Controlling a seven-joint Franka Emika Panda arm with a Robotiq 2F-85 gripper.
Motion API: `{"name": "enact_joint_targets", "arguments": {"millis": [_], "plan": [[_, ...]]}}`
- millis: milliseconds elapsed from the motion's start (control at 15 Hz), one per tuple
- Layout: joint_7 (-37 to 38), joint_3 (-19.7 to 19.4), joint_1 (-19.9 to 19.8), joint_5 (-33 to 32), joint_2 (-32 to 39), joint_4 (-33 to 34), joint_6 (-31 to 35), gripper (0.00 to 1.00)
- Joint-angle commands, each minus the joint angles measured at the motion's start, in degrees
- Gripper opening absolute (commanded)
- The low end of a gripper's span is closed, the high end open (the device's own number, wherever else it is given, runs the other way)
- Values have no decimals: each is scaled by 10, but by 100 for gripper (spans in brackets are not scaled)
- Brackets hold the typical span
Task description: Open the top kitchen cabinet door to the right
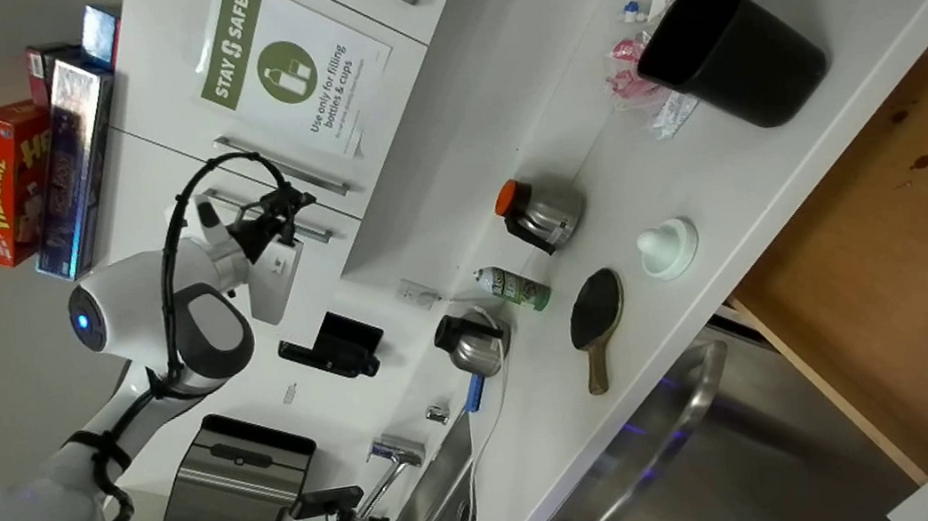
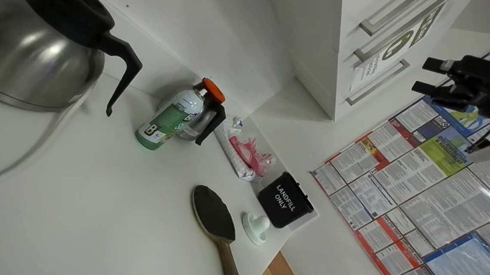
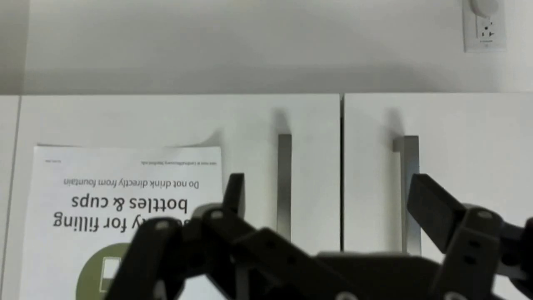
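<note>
White counter (image 1: 545, 402) below | cabinet door (image 3: 250, 146) with green-and-white poster (image 1: 295, 67): closed | silver bar handle (image 3: 284, 185) on it | gripper (image 3: 327, 183) facing, spread wide, near but apart

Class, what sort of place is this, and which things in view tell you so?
Probably a shared kitchen, perhaps in an office or school: there is a sink, a steel coffee pot and a bin labelled "LANDFILL ONLY".
</note>
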Motion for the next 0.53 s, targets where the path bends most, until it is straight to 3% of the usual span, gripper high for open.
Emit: {"name": "enact_joint_targets", "arguments": {"millis": [0,467], "plan": [[-56,-62,77,45,48,72,18,100],[-121,-157,181,95,109,147,32,100]]}}
